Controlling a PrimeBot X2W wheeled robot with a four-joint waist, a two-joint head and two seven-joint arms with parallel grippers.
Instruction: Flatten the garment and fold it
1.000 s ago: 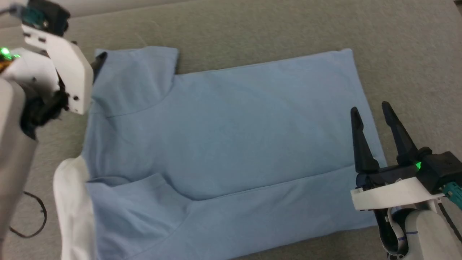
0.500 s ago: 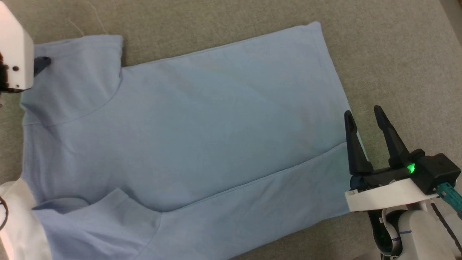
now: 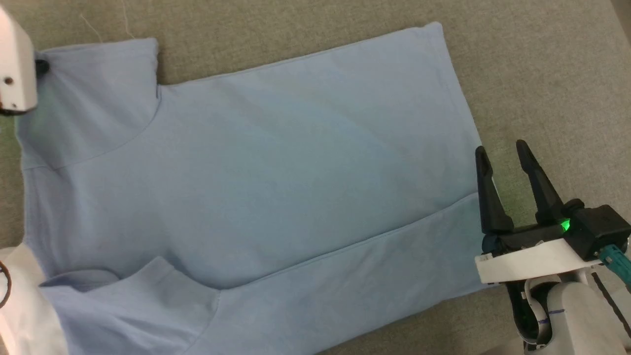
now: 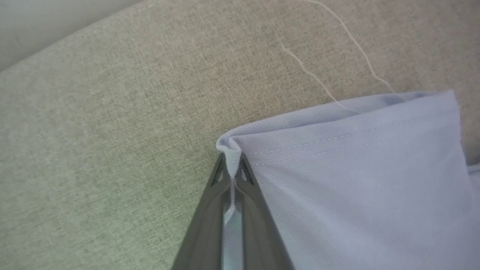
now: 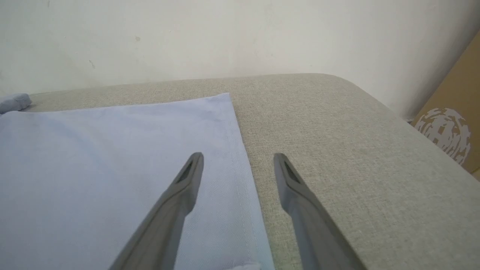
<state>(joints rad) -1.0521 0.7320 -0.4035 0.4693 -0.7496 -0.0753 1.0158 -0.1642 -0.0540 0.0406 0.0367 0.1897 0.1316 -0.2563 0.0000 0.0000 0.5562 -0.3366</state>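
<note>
Folding looks under way: the garment (image 3: 276, 162) lies spread on the bench (image 3: 542, 74), its near side turned over. At its far sleeve corner (image 4: 228, 146) the left hand (image 4: 231, 165) pinches the cloth tight. Next, that sleeve should be carried inward over the garment. The right hand (image 3: 501, 148) hovers with fingers parted, straddling the garment's hem edge.

Your left gripper (image 4: 232, 159) is clamped, both fingers pressed together on a pinch of the garment (image 4: 356, 168). In the head view its white wrist housing (image 3: 15, 69) sits at 10 o'clock. Your right gripper (image 3: 500, 150) sits at 4 o'clock with its fingers spread wide, pointing toward 11 o'clock. A green light (image 3: 565, 226) glows at its base, above the pale forearm (image 3: 577, 320).
</note>
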